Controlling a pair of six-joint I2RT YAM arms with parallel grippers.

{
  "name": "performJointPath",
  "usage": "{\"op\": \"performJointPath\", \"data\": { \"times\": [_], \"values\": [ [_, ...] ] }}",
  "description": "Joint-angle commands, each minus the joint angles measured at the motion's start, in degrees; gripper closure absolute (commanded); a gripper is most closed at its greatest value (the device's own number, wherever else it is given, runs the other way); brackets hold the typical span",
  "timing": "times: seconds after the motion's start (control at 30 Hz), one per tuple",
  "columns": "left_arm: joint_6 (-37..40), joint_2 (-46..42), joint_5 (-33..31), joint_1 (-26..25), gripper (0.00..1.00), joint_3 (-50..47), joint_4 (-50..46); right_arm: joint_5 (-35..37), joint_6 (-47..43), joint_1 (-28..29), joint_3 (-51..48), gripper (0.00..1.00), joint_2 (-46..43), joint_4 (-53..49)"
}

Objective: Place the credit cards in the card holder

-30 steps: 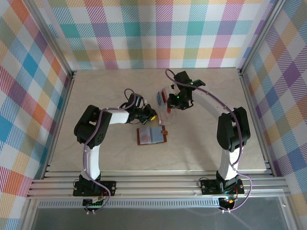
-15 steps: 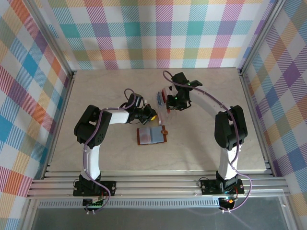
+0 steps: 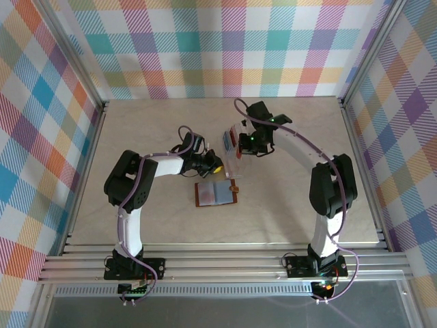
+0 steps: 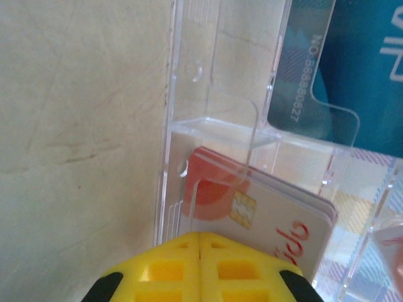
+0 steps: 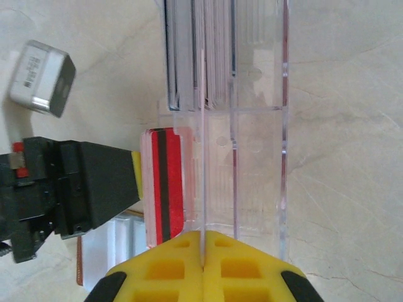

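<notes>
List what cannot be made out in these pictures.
Top external view: brown leather fold-over wallet, pocket contents too small.
Left wrist view: teal-green plastic card, cut by top and right edges; red-and-white plastic card, lower part behind left end effector.

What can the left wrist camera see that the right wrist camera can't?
Left wrist: a teal card with numbers, and a red-white card with a chip. Right wrist: a black-striped red card, more cards standing on edge, and the right tool pinching a thin card above the clear tray. Both: that tray, the table and the left tool.
</notes>
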Motion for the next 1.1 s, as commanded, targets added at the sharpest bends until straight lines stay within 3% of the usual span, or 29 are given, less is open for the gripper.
{"op": "performJointPath", "data": {
  "times": [0.0,0.43,0.9,1.07],
  "values": [
    [3.8,-4.1,0.0,-0.3,0.92,3.0,-7.4,-0.4,0.3,0.3,-0.4,1.00,-2.9,0.5],
    [8.4,-16.8,-7.6,0.7,0.87,2.0,-19.4,-0.4,1.6,0.2,-3.8,1.00,-9.8,1.2],
    [13.5,-30.1,-15.5,0.8,0.68,-9.2,-30.0,-4.2,3.5,3.3,-20.3,1.00,-22.1,7.9],
    [15.7,-30.1,-16.5,0.6,0.66,-12.9,-30.5,-12.4,3.5,4.9,-26.0,1.00,-24.2,11.7]
  ]
}}
